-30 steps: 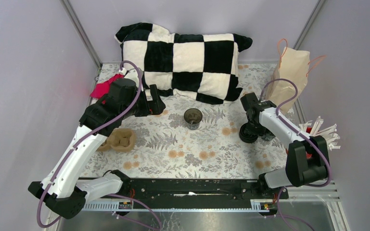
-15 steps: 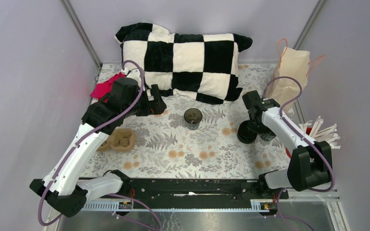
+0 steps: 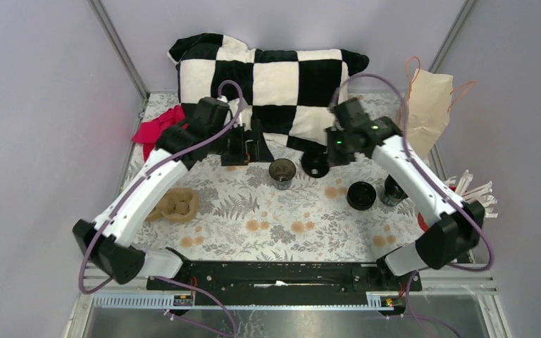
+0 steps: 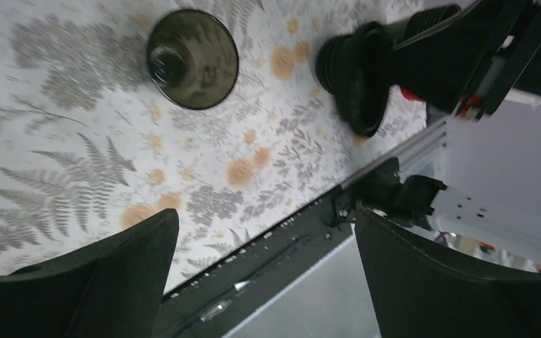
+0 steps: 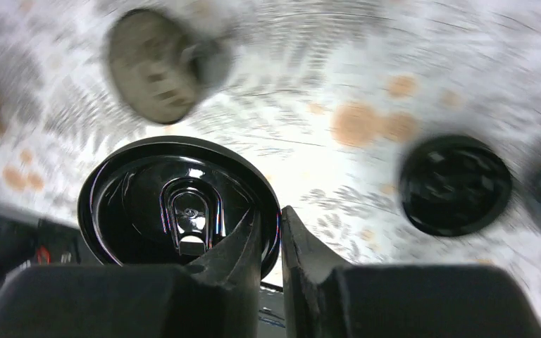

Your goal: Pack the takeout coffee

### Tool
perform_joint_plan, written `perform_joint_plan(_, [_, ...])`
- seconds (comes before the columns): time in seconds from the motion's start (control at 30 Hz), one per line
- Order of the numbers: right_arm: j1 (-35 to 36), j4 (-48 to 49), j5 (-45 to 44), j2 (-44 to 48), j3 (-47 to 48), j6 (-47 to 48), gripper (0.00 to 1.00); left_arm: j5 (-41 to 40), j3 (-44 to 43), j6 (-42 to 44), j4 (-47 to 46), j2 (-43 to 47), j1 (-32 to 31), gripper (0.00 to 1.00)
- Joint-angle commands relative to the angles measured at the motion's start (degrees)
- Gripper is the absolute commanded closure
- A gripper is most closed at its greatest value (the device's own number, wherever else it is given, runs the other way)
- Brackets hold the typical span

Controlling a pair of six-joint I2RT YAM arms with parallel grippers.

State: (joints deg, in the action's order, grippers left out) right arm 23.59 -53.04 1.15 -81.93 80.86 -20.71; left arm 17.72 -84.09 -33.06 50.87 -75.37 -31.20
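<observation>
An open, lidless black cup stands mid-table; it also shows in the left wrist view and, blurred, in the right wrist view. A stack of black lids stands to the right, also seen in the right wrist view. My right gripper is shut on the rim of a black sip lid, held in the air just right of the open cup. My left gripper is open and empty, left of the open cup.
Another dark round object stands beside the stack of lids. The brown pulp carrier lies at the left. A checkered pillow and red cloth are at the back, a paper bag back right, a red cup of straws far right.
My right gripper rose from the lids at the right and swung left and back with the lid, ending beside the open cup. My left gripper moved right toward the centre.
</observation>
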Motion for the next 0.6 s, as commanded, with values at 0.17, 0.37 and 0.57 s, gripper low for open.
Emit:
perform_joint_plan(0.17, [16.0, 2.74, 5.32, -11.23, 11.4, -2.13, 0.86, 7.92, -0.33, -7.53, -3.06, -3.99, -0.26, 0.08])
perform_joint_plan(0.37, [19.15, 0.76, 1.92, -13.52, 14.78, -3.23, 0.87, 4.82, 1.19, -7.7, -1.05, -4.73, -0.66, 0.34])
perform_joint_plan(0.57, [20.14, -1.09, 0.23, -14.14, 17.47, -2.83, 0.87, 2.54, 0.72, -7.22, 0.29, -6.78, -1.14, 0.49])
